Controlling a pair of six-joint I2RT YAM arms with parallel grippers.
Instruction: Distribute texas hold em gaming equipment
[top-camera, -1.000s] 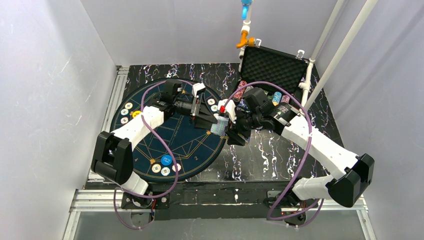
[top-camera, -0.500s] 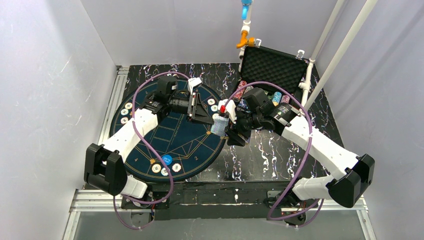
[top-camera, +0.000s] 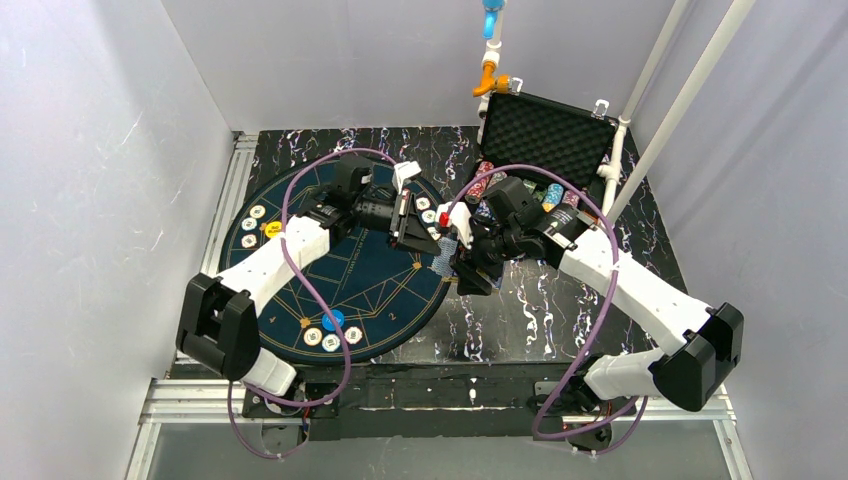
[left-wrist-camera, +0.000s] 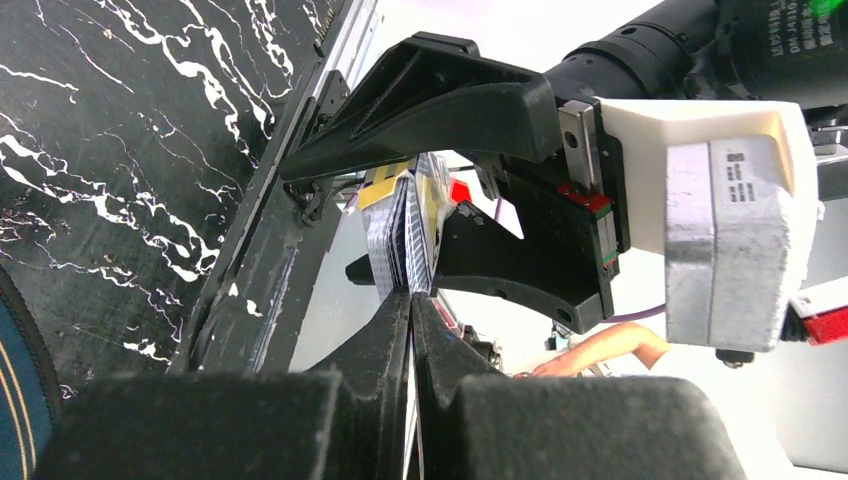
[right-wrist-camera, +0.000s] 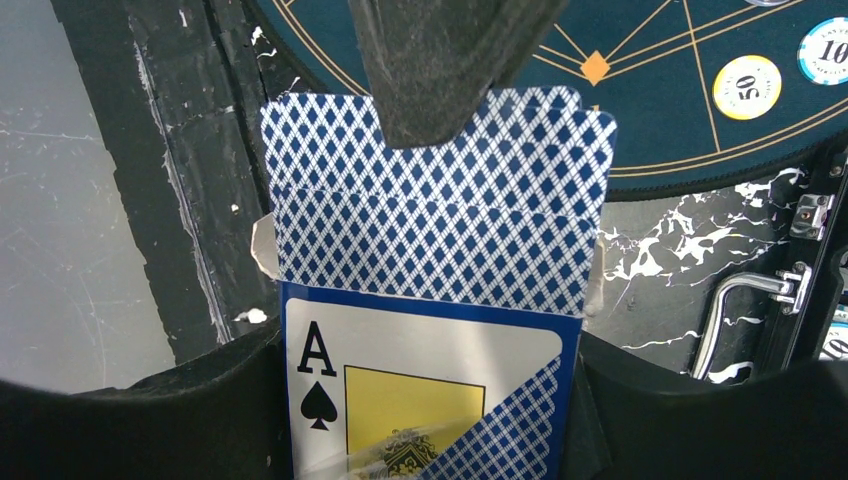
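My right gripper (right-wrist-camera: 430, 405) is shut on a blue card box (right-wrist-camera: 400, 390) printed with an ace of spades, a finger on each side. Playing cards (right-wrist-camera: 440, 230) with blue diamond backs stick up out of the box. My left gripper (left-wrist-camera: 411, 300) is shut on the cards' upper edge, and its fingertips (right-wrist-camera: 430, 70) pinch them from above. In the top view both grippers meet over the mat's right rim, left gripper (top-camera: 422, 238) against right gripper (top-camera: 466, 262). Poker chips (top-camera: 253, 218), a yellow button (top-camera: 272, 228) and a blue button (top-camera: 333, 320) lie on the mat.
The round dark-blue mat (top-camera: 350, 270) lies left of centre. An open black foam-lined case (top-camera: 545, 130) stands at the back right with several chip stacks (top-camera: 553, 195) in it. Its metal handle (right-wrist-camera: 740, 310) shows beside the box. White poles (top-camera: 660, 110) rise at the right.
My left gripper has drawn back, then returned to the card box and shut on the protruding cards. The right gripper has kept its hold and barely shifted.
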